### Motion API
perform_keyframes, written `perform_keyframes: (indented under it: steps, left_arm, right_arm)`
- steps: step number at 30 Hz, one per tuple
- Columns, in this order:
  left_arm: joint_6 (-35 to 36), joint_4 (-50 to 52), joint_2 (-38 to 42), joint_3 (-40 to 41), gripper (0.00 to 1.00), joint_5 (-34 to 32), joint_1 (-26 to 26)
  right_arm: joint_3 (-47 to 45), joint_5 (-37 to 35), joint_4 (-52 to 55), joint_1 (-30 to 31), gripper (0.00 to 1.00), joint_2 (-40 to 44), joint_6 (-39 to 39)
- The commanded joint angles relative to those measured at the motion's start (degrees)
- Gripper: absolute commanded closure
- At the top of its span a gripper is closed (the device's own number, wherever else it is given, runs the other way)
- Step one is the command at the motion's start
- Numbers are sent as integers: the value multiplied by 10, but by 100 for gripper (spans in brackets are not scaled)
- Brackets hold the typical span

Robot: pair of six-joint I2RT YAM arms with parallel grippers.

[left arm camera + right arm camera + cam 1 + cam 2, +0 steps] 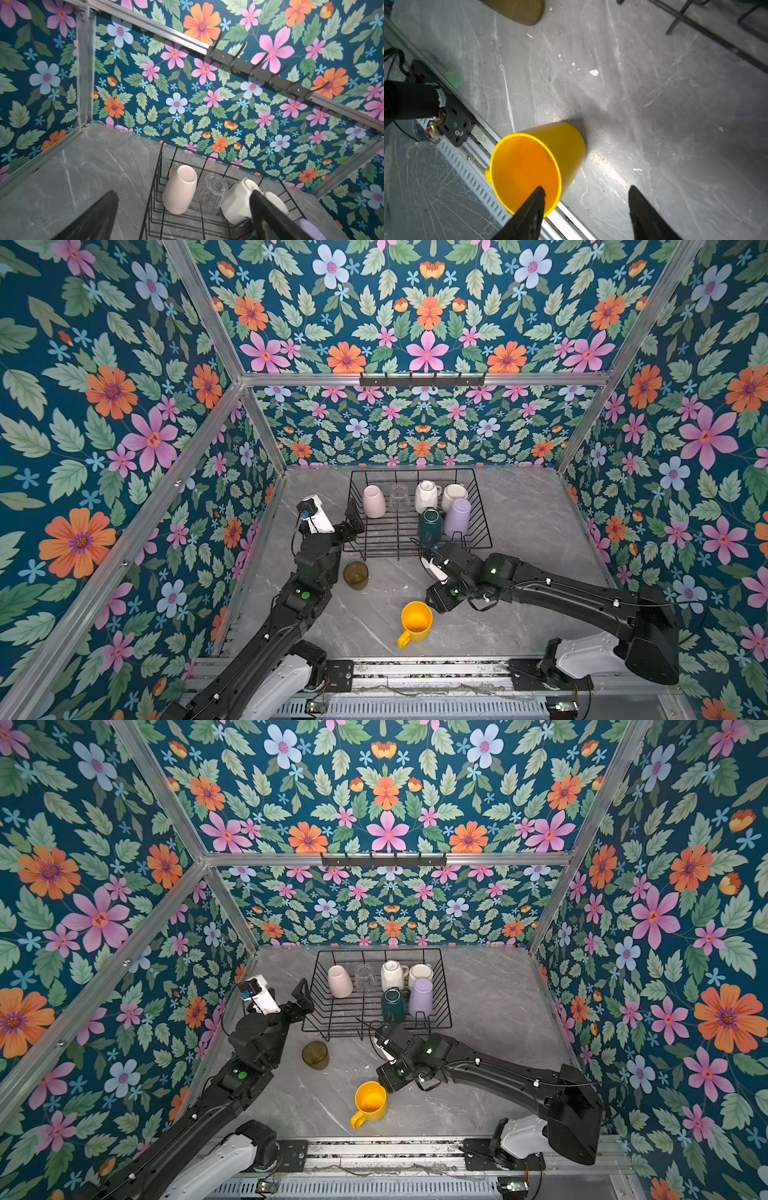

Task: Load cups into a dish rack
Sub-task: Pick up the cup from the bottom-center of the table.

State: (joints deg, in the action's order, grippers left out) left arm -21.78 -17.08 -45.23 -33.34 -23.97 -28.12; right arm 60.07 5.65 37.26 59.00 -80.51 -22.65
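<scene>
Just below the right hand point(586, 187) stands the upright yellow plastic mug point(533, 162), handle on its left side; the hand, half open (holding nothing), straddles the near wall.

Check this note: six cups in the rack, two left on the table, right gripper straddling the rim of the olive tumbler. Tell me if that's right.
Wrong cup. The right gripper straddles the rim of the yellow mug, one finger over its mouth, as the right wrist view shows. The olive tumbler stands apart from it. The rest of the note stands.
</scene>
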Motion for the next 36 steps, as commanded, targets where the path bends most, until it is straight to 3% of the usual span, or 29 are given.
perform_keyframes:
  steps: [1,15,28,36]
  left_arm:
    - [-7,9,14,5,1,-29,2]
    - [-14,9,45,23,1,-60,7]
    - [-9,23,65,33,1,-85,11]
    - [-19,25,73,44,1,-108,15]
  right_arm:
    - [5,-16,0,12,38,-15,-18]
    - [44,-37,-2,48,53,-103,-38]
    - [73,-57,16,58,85,-139,-40]
    - [80,-57,26,59,100,-128,-38]
